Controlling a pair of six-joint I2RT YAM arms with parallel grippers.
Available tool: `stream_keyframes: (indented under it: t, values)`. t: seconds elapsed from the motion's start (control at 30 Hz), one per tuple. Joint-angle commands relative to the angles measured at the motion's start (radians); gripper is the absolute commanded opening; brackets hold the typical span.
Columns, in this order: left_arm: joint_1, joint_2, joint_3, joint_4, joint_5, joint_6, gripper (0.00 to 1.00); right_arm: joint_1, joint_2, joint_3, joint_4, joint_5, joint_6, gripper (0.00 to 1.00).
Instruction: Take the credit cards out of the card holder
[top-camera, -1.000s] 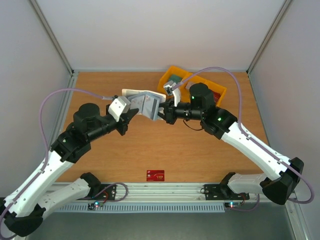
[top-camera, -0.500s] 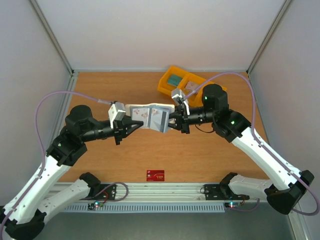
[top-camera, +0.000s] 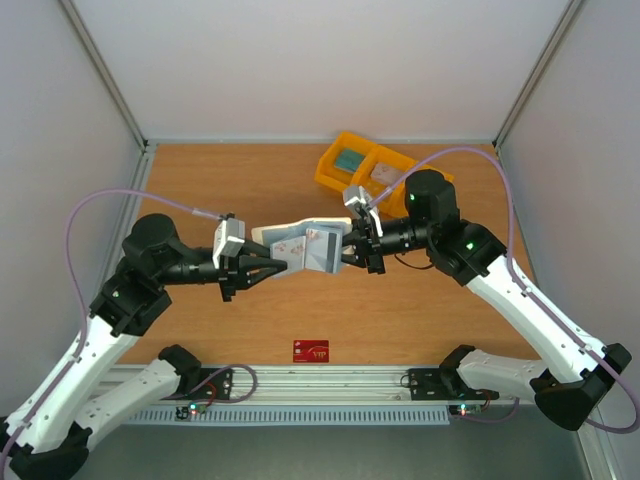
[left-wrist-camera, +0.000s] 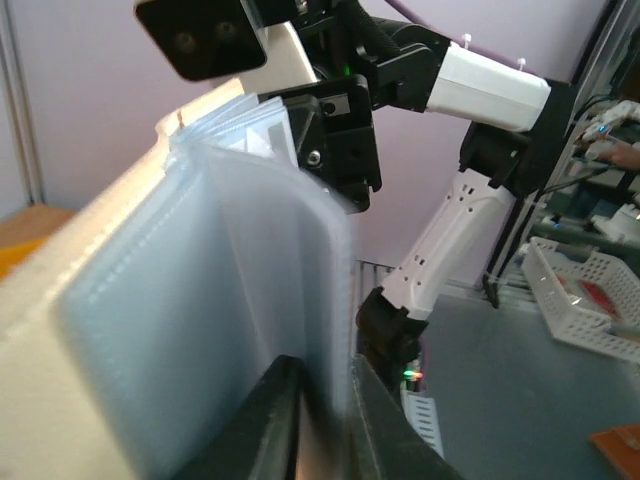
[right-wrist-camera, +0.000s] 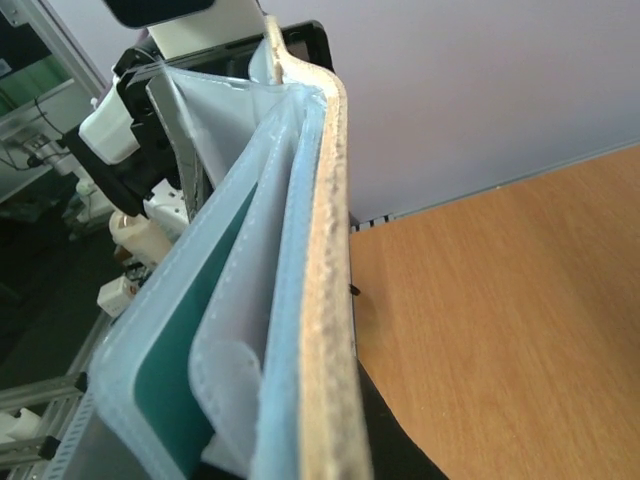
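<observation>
Right end effector clamped on holder edge, above table middle. Left end effector: jaws narrowly parted astride a sleeve; grip cannot be told.

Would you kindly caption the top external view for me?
Right hand holds the open card holder aloft; left hand at its sleeves.

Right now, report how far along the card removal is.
Done so far, apparently: one red card lies on the table. In hand: the card holder hangs between the arms, the right gripper clamped on its edge, the left gripper straddling a clear sleeve. Still left: what looks like a teal card sits in a sleeve.
</observation>
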Motion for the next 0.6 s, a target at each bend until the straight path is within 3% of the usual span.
stream_keyframes:
  t: [0.0,0.1,0.33,0.57]
  values:
    - [0.003,-0.025,0.026,0.012,-0.034,0.072,0.09,0.002,-0.012,0.039,-0.027,0.014,-0.039,0.02]
    - [-0.007,-0.027,0.029,-0.011,-0.107,0.144,0.01,0.001,-0.007,0.046,-0.033,0.02,-0.043,0.02]
    - [-0.076,0.002,0.012,0.076,-0.125,0.098,0.0,0.002,-0.008,0.06,-0.045,0.017,-0.054,0.02]
    - [0.014,-0.024,-0.075,0.098,-0.28,-0.14,0.0,0.001,-0.029,0.08,-0.084,-0.097,-0.097,0.02]
